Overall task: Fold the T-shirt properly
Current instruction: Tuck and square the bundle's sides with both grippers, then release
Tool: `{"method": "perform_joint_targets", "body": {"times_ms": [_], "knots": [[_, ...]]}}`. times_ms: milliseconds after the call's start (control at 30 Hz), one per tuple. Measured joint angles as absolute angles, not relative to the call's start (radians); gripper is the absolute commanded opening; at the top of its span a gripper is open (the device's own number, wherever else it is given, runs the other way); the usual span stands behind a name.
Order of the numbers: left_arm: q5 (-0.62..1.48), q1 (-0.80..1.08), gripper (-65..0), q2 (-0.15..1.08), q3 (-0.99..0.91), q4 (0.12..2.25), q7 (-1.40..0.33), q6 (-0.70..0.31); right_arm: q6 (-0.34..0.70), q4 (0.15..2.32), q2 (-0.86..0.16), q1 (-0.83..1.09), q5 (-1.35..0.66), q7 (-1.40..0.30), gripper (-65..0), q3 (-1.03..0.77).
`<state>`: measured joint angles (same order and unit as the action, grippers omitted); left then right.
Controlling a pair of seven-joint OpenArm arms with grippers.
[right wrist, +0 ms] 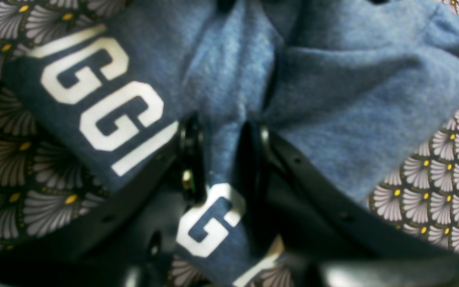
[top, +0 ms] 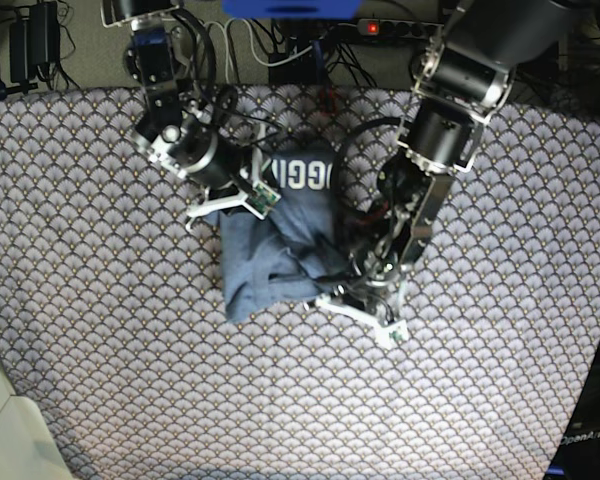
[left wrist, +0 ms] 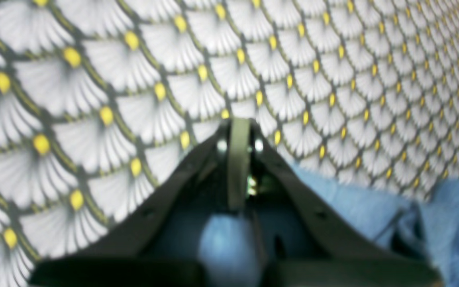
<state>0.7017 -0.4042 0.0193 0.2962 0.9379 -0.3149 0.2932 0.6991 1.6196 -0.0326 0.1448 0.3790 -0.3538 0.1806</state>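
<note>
The right gripper (right wrist: 221, 155) pinches the shirt (top: 275, 250) to lift it; the left gripper's (left wrist: 239, 159) jaws are closed on nothing.

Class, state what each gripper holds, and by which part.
Right gripper: a bunched fold of the T-shirt beside its lettering. Left gripper: shut on blue fabric.

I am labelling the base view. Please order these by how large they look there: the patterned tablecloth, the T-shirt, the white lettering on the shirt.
1. Patterned tablecloth: it fills most of the view.
2. T-shirt: a crumpled heap in the middle.
3. White lettering: a short strip on the shirt's upper part, partly hidden by an arm.
</note>
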Motion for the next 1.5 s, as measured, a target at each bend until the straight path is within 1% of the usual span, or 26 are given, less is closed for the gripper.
{"method": "perform_joint_targets", "body": {"times_ms": [67,167,333,400,567,700,800,933,1067,1267,1500], "knots": [[0.711,-0.414,-64.7,0.025,0.294,0.982,-0.337,0.294,0.699,1.620,-0.033,0.145,0.379,-0.354,-52.8,0.181],[0.718,-0.405,-64.7,0.049,0.294,1.129,-0.417,0.294,0.699,1.620,-0.033,0.145,0.379,-0.354,-52.8,0.181],[0.709,-0.315,-64.7,0.069,0.287,1.304,-0.497,0.295,0.699,1.635,-0.033,0.146,0.382,-0.371,-52.8,0.181],[0.708,-0.276,-64.7,0.063,0.292,1.309,-0.537,0.296,0.702,1.662,-0.033,0.149,0.389,-0.386,-52.8,0.181],[0.701,-0.236,-64.7,0.057,0.298,1.295,-0.521,0.293,0.702,1.757,-0.036,0.155,0.405,-0.408,-52.8,0.177],[0.701,-0.241,-64.7,0.055,0.296,1.198,-0.511,0.287,0.703,1.761,-0.036,0.154,0.407,-0.408,-52.8,0.178],[0.700,-0.266,-64.7,0.028,0.297,1.099,-0.434,0.282,0.701,1.736,-0.036,0.155,0.405,-0.398,-52.8,0.177],[0.702,-0.315,-64.7,-0.003,0.298,1.010,-0.376,0.284,0.699,1.716,-0.042,0.181,0.404,-0.390,-52.8,0.177],[0.708,-0.348,-64.7,-0.007,0.298,0.973,-0.382,0.278,0.698,1.699,-0.076,0.186,0.393,-0.379,-52.8,0.177],[0.704,-0.350,-64.7,-0.001,0.297,1.008,-0.393,0.289,0.700,1.710,-0.089,0.214,0.389,-0.381,-52.8,0.118],[0.707,-0.308,-64.7,0.064,0.290,1.256,-0.377,0.294,0.702,1.881,-0.099,0.276,0.411,-0.406,-52.8,0.088]]}}
